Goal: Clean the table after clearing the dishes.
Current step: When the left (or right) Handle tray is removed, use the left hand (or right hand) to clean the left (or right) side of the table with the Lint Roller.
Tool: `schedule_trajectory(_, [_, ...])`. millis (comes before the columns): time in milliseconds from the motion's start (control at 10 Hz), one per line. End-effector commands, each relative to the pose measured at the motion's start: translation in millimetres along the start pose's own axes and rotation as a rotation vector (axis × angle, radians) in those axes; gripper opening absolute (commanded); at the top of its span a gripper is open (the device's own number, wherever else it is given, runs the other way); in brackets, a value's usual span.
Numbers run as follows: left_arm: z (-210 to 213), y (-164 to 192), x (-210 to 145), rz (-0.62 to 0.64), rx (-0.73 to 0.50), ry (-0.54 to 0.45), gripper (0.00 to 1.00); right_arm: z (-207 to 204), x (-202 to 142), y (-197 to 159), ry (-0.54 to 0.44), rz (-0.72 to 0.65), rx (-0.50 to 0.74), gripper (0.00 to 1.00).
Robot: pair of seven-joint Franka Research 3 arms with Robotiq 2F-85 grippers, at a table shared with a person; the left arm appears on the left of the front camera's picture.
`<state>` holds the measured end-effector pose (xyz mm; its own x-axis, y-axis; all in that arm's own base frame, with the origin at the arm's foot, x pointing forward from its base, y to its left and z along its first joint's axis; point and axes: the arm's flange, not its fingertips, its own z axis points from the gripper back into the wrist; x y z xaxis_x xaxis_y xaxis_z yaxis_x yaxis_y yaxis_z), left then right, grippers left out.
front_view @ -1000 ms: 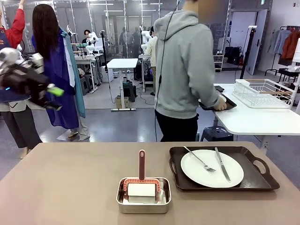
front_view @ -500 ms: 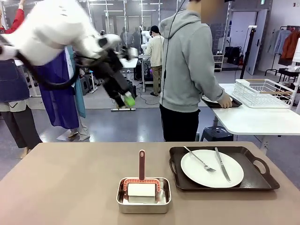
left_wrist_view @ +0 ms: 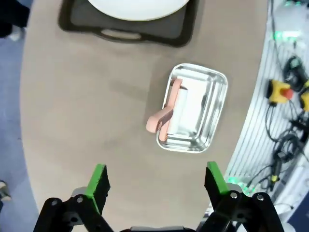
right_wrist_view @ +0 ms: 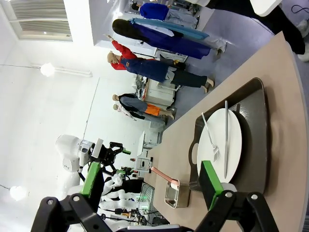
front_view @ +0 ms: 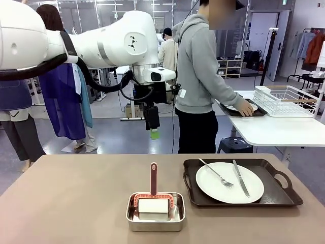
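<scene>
Table (front_view: 76, 193): matte taupe top, rounded corners.
- Toward its right edge a dark handled tray (front_view: 284, 197) is set, bearing a round white plate (front_view: 223, 193), a silver fork (front_view: 217, 173) and a knife (front_view: 241, 179). In the left wrist view both tray and plate are cut off.
- At mid near edge a shiny rectangular steel pan (front_view: 131, 217) is placed. It holds a white block (front_view: 153, 205) and a red-handled tool (front_view: 153, 178) whose head is partly hidden.

Second tray (front_view: 242, 113): set on the white side table (front_view: 279, 132), half covered by a person's hand (front_view: 247, 108). Its contents are hard to make out.

Left gripper (left_wrist_view: 157, 181): held above the tabletop, fingers apart, empty.

Right gripper (right_wrist_view: 150, 182): fingers apart, empty.
</scene>
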<state>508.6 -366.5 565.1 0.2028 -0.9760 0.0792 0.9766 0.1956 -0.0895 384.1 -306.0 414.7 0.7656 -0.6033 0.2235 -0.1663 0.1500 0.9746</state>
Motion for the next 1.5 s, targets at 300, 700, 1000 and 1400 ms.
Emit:
schedule_trajectory(300, [0,0,0,0.000,0.000,0.000,1.00,1,-6,4,0.007,0.003,-0.001,1.00])
schedule_trajectory(700, [-41,23,-11,-0.245,-0.121,0.095,1.00,1,-6,4,0.007,0.003,-0.001,1.00])
schedule_trajectory(1000, [-79,28,-9,-0.293,-0.195,0.104,1.00,1,-6,4,0.007,0.003,-0.001,1.00])
schedule_trajectory(1400, [-113,26,-11,-0.250,-0.259,0.090,1.00,1,-6,4,0.007,0.003,-0.001,1.00])
